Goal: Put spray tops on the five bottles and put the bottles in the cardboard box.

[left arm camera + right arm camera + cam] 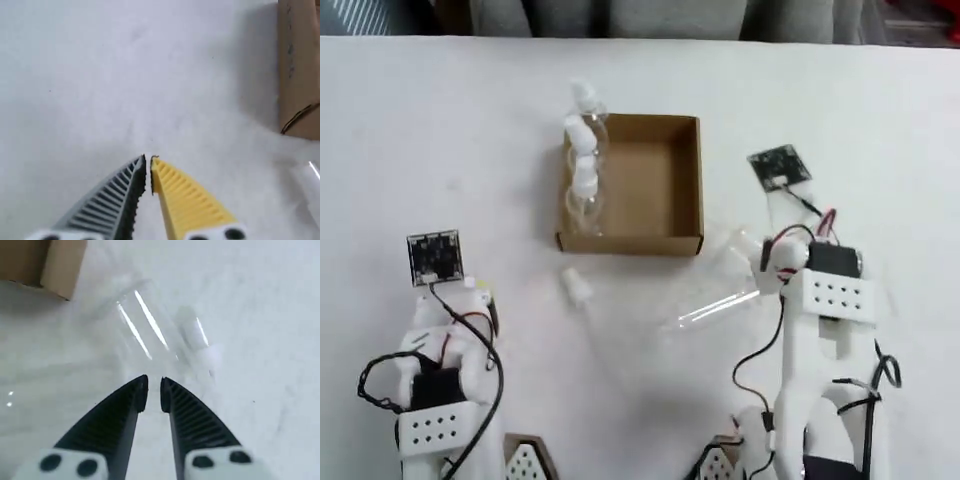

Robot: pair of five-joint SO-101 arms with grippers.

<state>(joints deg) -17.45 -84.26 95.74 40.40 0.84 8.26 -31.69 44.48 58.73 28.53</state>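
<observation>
While a few bottles with tops [585, 150] sit along one side inside the cardboard box [630, 242], a clear bottle [718, 306] lies flat on the table [440, 120] near the box, just beside the right arm. A second clear bottle [740, 245] lies close by it. One loose spray top [577, 287] rests on the table just beside the box's front wall. The right gripper [152, 387] points at the flat bottles with its fingers nearly together, only a thin gap between them, and holds nothing. The left gripper [148, 162] hangs over bare table, pinched closed and empty. The next job looks like lifting a bottle. To do that well, the right gripper should open wide first, come down across the bottle's round middle, and squeeze gently, because a smooth round bottle may roll or slip away.
</observation>
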